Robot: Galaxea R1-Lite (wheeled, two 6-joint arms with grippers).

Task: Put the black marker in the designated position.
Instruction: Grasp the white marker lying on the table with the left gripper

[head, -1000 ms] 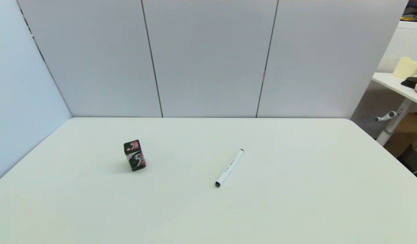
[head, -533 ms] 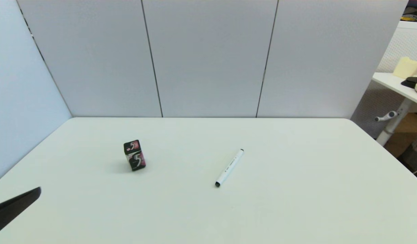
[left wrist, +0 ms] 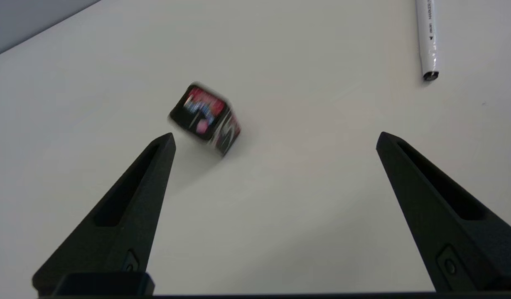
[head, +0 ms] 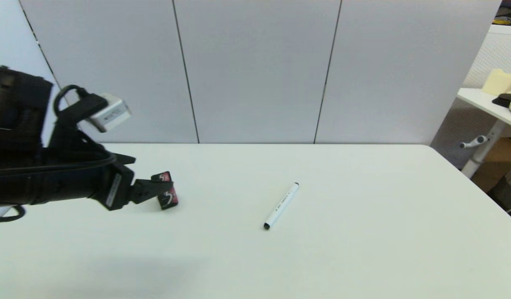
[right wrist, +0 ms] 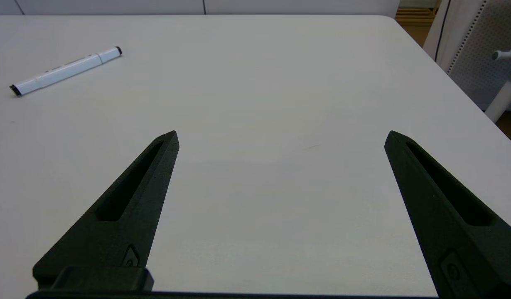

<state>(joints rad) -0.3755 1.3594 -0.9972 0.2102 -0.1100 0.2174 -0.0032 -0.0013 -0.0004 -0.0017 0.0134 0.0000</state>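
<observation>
A: White counter (head: 363, 249), head view: the left claw (head: 156, 189) hangs in front of the black box (head: 169, 198); the black marker (head: 281, 206) lies well apart beyond it.

B: Left wrist view: fingers spread wide, empty, likely readied for that marker.

A: Right wrist view: the right claw (right wrist: 280, 135) hovers wide open, empty, marker far off, probably parked.

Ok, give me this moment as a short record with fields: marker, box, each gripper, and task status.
black marker: lying flat on the white table, untouched, to the robot's right of the box
designated position: small upright black box with pink patches, partly hidden by the left arm in the head view
left gripper: open, above the table near the box, holding nothing
right gripper: open, empty, over bare table, marker off to one side
task status: marker not yet picked up
</observation>
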